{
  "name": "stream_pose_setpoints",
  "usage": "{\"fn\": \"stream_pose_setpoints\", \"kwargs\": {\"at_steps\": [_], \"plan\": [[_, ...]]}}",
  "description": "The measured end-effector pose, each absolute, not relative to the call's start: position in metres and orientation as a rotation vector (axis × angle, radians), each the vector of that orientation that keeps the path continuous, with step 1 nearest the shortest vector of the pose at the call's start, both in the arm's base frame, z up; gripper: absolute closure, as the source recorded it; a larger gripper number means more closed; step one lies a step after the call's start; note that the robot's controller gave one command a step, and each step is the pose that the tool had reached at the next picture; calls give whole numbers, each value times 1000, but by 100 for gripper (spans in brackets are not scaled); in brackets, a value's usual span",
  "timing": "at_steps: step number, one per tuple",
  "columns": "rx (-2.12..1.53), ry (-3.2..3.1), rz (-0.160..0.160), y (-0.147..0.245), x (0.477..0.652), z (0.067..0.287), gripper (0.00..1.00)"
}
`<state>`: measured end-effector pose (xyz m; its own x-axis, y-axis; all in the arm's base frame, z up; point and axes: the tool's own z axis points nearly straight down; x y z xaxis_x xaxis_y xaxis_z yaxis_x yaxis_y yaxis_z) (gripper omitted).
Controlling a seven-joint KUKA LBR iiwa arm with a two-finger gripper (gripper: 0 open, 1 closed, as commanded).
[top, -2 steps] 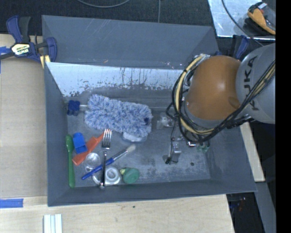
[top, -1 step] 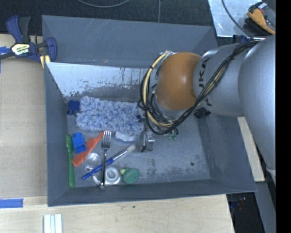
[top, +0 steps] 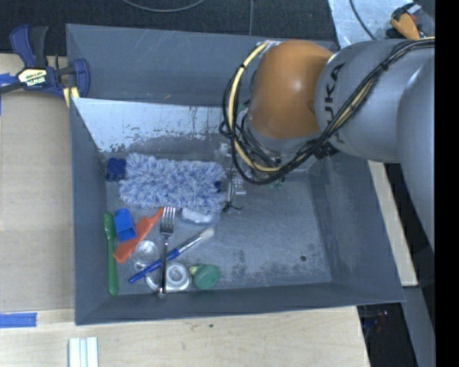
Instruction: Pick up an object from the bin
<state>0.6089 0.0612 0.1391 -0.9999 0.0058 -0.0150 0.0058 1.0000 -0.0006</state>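
My gripper [top: 232, 196] hangs below the arm's orange cover, in the middle of the bin. It is at the right end of a blue and white shaggy cloth [top: 168, 182] that lies across the back left of the bin floor. A small white piece [top: 198, 215] lies just left of and below the gripper, at the cloth's lower right corner. I see nothing held in the gripper.
At the front left lies a heap: a fork [top: 165, 239], a blue-handled brush [top: 174, 252], an orange piece [top: 140, 234], a blue block [top: 123, 224], a green marker [top: 111, 257], a silver lid [top: 176, 277] and a green cap [top: 206, 277]. A small blue piece [top: 116, 167] sits at the cloth's left end.
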Motion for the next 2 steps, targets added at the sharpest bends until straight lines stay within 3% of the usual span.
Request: {"fn": "stream_pose_setpoints", "kwargs": {"at_steps": [1,2], "plan": [[-318,3127,-2,83,614,101,0],[-56,3129,-2,87,624,73,0]]}}
